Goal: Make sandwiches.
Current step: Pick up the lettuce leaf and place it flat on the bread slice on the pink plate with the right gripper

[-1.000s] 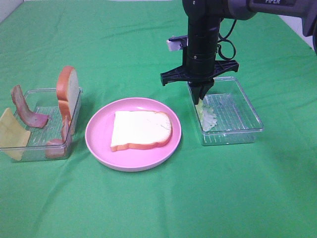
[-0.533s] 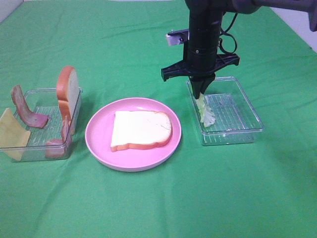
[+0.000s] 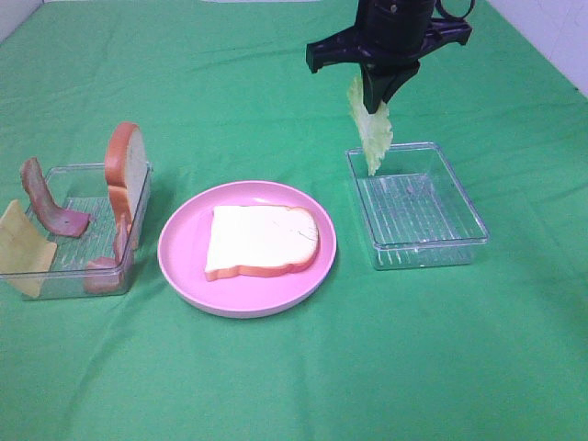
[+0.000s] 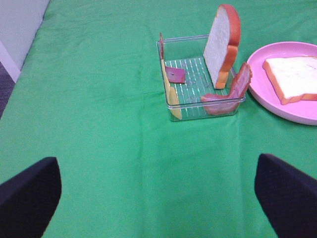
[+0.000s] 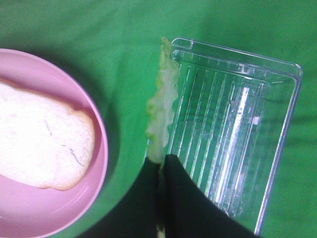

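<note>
The lettuce leaf [image 3: 374, 138] has its upper end hidden inside the right gripper [image 3: 373, 104], whose arm [image 3: 395, 20] is cropped above.

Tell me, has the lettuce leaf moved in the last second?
Yes. The lettuce leaf rose out of the clear tray and now dangles above it, pinched by the right end effector.

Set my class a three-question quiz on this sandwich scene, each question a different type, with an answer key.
1. True or false: the right gripper is shut on the lettuce, which hangs in the air.
2. What lies on the plate? A: cheese. B: a bread slice. C: bacon.
3. Fill in: the left gripper is ____.
Key: 1 true; 2 B; 3 open.
</note>
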